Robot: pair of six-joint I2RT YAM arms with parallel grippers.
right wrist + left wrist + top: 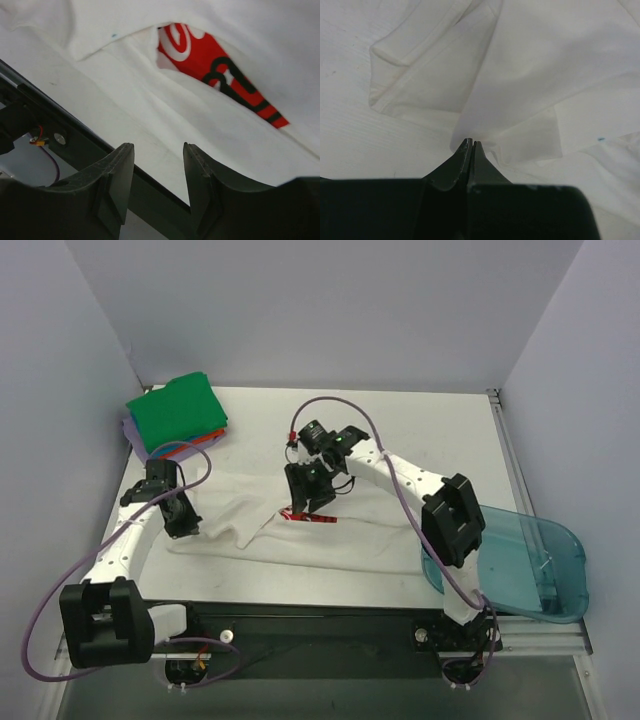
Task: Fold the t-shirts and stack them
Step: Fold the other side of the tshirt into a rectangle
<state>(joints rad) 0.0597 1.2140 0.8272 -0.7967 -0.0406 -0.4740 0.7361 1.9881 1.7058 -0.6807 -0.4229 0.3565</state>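
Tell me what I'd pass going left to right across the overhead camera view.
In order: left gripper → right gripper → blue plastic bin. The white t-shirt stretches under both grippers, so it has no clear place in the order.

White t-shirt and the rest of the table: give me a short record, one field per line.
white t-shirt: partly folded, lying rumpled across mid-table
red logo: partly showing under a fold
left gripper: shut, pinching a fold at the shirt's left edge
right gripper: open, over the shirt near the logo, holding nothing
folded stack: far left corner, green shirt on top
blue bin: near right edge of the table
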